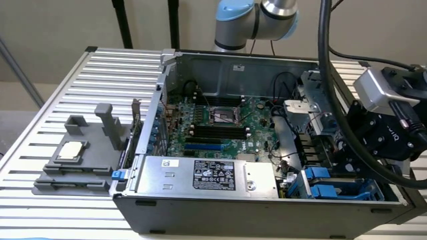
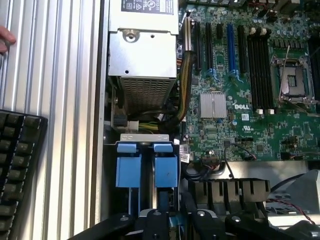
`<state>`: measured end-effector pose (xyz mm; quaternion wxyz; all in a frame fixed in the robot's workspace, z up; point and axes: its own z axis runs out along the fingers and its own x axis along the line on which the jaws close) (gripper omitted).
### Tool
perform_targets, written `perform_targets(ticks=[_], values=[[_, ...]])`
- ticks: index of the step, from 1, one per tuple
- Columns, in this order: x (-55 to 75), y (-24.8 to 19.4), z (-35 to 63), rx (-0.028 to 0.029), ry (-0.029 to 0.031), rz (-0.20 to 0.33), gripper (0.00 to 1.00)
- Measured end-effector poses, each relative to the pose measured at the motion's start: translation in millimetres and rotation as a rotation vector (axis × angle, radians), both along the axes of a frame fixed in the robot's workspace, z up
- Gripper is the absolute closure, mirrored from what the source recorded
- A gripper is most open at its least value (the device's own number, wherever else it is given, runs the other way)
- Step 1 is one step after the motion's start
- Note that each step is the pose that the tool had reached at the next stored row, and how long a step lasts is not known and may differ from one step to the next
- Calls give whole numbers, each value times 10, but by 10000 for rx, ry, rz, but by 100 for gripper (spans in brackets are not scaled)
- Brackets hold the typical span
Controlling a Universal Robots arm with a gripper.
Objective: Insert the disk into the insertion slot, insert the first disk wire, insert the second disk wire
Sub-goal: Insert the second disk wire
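The disk (image 2: pixel 146 171), in its glossy blue plastic carrier, sits in the grey slot (image 1: pixel 331 186) at the computer case's (image 1: pixel 267 212) front corner (beside the perforated metal power box (image 2: pixel 142 55)). The black pincer (image 2: pixel 167 220) hovers just above; it is partly open. Judging by this, seating looks done and wiring calls for fine alignment.

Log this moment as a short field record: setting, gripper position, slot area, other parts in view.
setting: open computer case on a slatted metal table
gripper: low over the blue clips of the insertion slot
disk: cannot tell whether it is seated
power supply: silver box beside the slot
motherboard: exposed, green
keyboard: on the table beside the case
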<state>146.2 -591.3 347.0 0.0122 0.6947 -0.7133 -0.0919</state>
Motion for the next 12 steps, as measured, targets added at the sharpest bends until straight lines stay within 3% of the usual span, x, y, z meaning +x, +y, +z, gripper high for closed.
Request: perform_targets(ticks=[5,12], values=[[-127,0,8,1,0,27,75],[-129,0,9,-1,0,36,75]])
